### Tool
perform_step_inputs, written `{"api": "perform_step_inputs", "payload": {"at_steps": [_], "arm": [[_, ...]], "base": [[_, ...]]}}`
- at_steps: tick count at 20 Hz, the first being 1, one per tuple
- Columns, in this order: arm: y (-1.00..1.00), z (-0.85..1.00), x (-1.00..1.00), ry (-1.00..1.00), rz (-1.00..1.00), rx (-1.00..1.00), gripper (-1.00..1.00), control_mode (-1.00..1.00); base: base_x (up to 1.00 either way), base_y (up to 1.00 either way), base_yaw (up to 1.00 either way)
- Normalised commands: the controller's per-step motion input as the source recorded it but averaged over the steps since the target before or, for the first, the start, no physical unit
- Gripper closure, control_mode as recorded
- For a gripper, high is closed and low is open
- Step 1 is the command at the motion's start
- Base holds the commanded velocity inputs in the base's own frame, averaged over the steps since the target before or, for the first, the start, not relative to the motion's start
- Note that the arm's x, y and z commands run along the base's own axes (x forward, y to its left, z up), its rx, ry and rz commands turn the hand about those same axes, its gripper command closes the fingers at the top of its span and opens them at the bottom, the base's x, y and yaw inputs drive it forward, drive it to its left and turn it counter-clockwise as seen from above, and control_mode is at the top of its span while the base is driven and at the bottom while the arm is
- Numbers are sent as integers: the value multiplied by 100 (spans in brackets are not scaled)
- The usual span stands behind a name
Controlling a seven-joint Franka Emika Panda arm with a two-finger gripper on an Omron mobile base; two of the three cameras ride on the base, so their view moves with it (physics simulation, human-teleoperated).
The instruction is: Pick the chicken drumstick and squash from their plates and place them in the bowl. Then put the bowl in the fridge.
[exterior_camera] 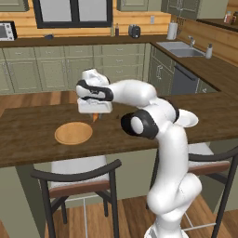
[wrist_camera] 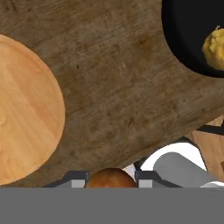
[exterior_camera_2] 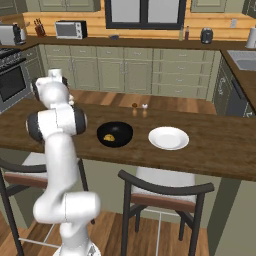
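Dark brown wooden bench (wrist_camera: 118, 83) runs across view, grain mottled. Round tan wooden plate (wrist_camera: 24, 113) at left, bare, lying flat on bench, cut off by left edge. Glossy black round bowl (wrist_camera: 183, 39) at upper right corner, partly out of frame; yellow-orange lumpy squash (wrist_camera: 214, 48) inside it, near right edge. Plate and bowl well apart. Rounded tan-brown chicken drumstick (wrist_camera: 109, 178) at bottom centre, held between grey jaws of gripper (wrist_camera: 109, 180), one on each side, touching it.
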Motion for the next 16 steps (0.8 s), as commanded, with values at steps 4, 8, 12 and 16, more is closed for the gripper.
{"api": "perform_step_inputs", "payload": {"at_steps": [4, 8, 12, 16], "arm": [[-100, 0, -49, -8, 5, 1, 100, -100], [-100, 0, -4, 0, 0, 6, 100, -100], [-100, 0, 18, 0, 0, 1, 100, -100], [-100, 2, 75, 0, 0, 0, 100, -100]], "base": [[0, 0, 0], [0, 0, 0], [0, 0, 0], [0, 0, 0]]}}
